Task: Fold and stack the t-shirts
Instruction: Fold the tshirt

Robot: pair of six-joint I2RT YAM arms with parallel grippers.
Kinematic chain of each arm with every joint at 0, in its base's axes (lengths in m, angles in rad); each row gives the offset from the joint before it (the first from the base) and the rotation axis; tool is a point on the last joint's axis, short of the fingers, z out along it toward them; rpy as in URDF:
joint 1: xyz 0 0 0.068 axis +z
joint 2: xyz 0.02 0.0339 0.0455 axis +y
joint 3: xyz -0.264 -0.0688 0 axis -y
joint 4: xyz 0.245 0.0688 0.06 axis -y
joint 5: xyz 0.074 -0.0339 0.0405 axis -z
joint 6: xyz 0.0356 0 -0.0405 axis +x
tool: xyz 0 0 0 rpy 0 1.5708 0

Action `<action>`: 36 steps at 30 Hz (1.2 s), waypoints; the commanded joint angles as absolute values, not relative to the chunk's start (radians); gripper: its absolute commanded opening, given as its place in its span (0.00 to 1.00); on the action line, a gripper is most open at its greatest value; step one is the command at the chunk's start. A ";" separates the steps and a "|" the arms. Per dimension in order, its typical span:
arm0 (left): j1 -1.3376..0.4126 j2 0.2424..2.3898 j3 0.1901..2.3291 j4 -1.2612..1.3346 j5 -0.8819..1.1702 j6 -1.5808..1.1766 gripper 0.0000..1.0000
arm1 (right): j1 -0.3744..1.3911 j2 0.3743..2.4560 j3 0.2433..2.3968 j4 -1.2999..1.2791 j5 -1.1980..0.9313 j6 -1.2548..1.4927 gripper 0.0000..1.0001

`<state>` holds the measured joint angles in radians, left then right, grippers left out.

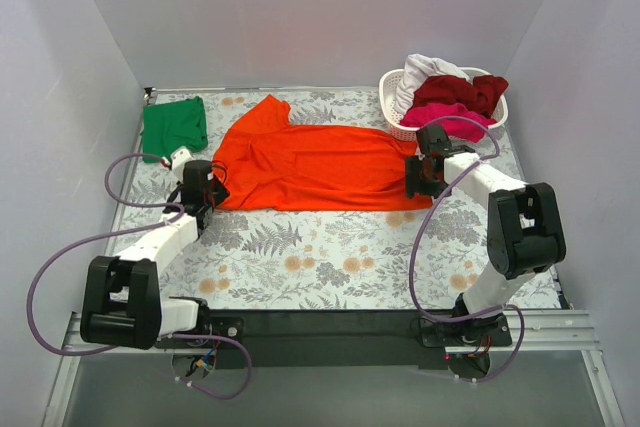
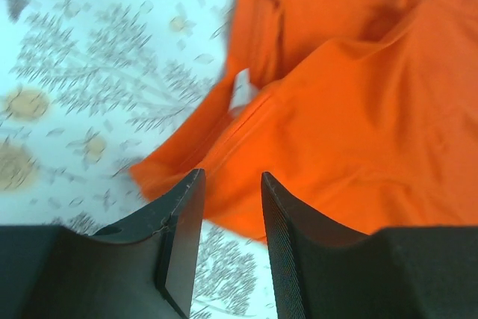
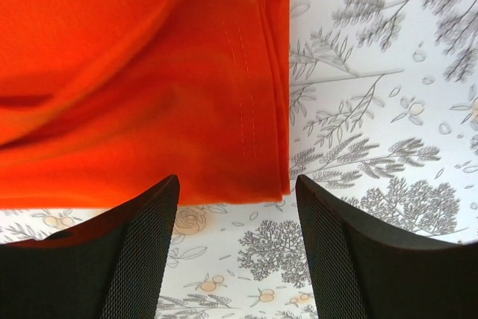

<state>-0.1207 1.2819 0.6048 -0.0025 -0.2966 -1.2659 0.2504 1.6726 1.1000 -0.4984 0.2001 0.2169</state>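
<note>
The bright orange-red t-shirt (image 1: 310, 162) lies spread across the middle of the table, folded lengthwise, one sleeve pointing to the back left. My left gripper (image 1: 205, 192) is open at the shirt's near left corner; the left wrist view shows cloth (image 2: 358, 110) just beyond the fingertips. My right gripper (image 1: 420, 179) is open and empty at the shirt's near right corner (image 3: 276, 184), above the tablecloth. A green t-shirt (image 1: 175, 125) lies folded at the back left. Dark red (image 1: 460, 92), magenta pink (image 1: 458, 123) and white (image 1: 425, 72) shirts sit in the basket.
A white lattice basket (image 1: 400, 127) stands at the back right corner. The floral tablecloth (image 1: 330, 257) covers the table. White walls enclose the back and both sides. Purple cables loop beside both arms.
</note>
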 commanded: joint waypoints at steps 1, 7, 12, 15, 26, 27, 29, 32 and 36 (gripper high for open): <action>-0.121 1.207 0.571 -0.077 -0.382 -1.305 0.34 | 0.249 1.606 1.054 -0.430 0.175 0.225 0.58; -0.121 1.161 0.520 -0.087 -0.428 -1.321 0.34 | 0.248 1.577 1.000 -0.407 0.163 0.222 0.58; -0.120 1.161 0.512 -0.061 -0.439 -1.310 0.34 | 0.249 1.571 0.988 -0.402 0.156 0.222 0.59; -0.120 1.216 0.529 -0.077 -0.439 -1.315 0.34 | 0.248 1.574 0.985 -0.400 0.156 0.221 0.59; -0.110 1.293 0.525 -0.006 -0.446 -1.301 0.37 | 0.247 1.585 0.983 -0.399 0.156 0.221 0.59; -0.109 1.302 0.529 -0.006 -0.446 -1.298 0.37 | 0.248 1.585 0.982 -0.399 0.156 0.219 0.59; -0.095 1.322 0.543 -0.014 -0.457 -1.302 0.30 | 0.247 1.580 0.980 -0.397 0.160 0.219 0.59; -0.089 1.330 0.549 -0.021 -0.465 -1.308 0.18 | 0.248 1.574 0.973 -0.397 0.164 0.219 0.59; -0.087 1.353 0.561 -0.034 -0.472 -1.307 0.07 | 0.247 1.585 0.970 -0.397 0.164 0.219 0.59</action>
